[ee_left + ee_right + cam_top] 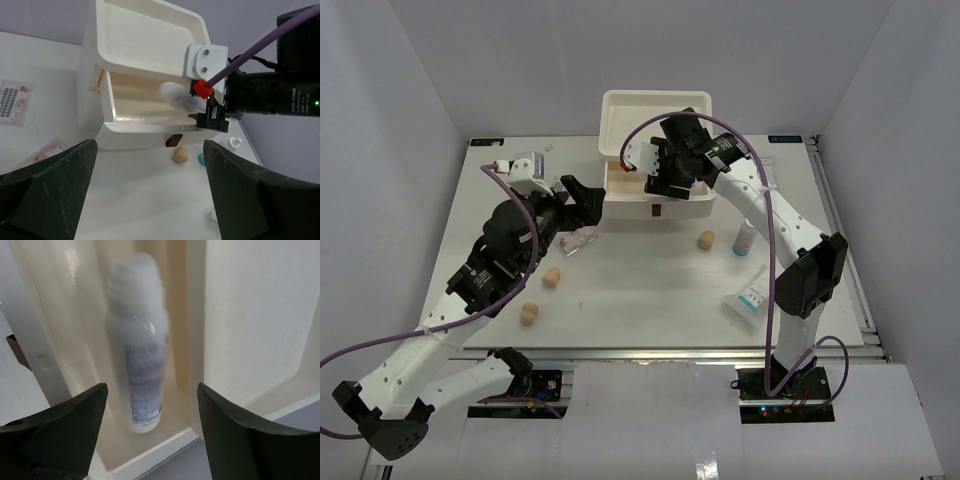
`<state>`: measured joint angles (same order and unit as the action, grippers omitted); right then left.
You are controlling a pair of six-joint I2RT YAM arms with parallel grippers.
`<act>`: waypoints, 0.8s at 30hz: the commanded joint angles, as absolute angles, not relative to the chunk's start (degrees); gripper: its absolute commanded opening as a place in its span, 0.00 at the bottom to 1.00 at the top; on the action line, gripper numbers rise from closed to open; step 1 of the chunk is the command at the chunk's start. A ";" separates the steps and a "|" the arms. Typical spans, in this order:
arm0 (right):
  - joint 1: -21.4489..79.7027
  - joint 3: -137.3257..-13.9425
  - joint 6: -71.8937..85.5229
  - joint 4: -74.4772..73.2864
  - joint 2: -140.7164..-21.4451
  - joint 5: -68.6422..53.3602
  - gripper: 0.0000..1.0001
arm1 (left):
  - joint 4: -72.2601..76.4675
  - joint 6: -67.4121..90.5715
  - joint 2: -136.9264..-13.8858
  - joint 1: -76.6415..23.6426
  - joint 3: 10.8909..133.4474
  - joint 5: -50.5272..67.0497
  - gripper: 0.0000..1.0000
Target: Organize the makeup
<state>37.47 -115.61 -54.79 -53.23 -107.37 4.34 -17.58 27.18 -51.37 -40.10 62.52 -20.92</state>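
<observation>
My right gripper is open over the pulled-out drawer of the white drawer box. In the right wrist view the open gripper frames a blurred white bottle inside the drawer, free of both fingers. The bottle also shows blurred in the left wrist view. My left gripper is open and empty left of the box, over a clear pink packet. Three tan sponges, a second white bottle and a white-blue sachet lie on the table.
The left wrist view, with its gripper open, shows a printed sachet and a pink packet left of the box, and a sponge in front of it. The box has a red-brown handle.
</observation>
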 commanded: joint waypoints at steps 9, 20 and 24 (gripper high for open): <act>36.15 -123.28 -48.81 -51.54 -102.04 -5.29 0.82 | -14.52 24.39 -56.56 -39.90 65.11 -8.20 0.98; -1.22 -118.87 -26.07 -51.11 -95.53 -55.56 0.75 | -11.19 19.18 -81.76 -44.67 82.24 19.91 0.89; -12.90 -106.32 -24.50 -46.89 -88.89 -63.31 0.76 | -11.08 17.76 -93.01 -49.84 89.79 20.76 0.91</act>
<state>-5.75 -116.19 -29.96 -49.67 -96.71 -45.70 -12.45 20.62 -85.26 -44.96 82.22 14.94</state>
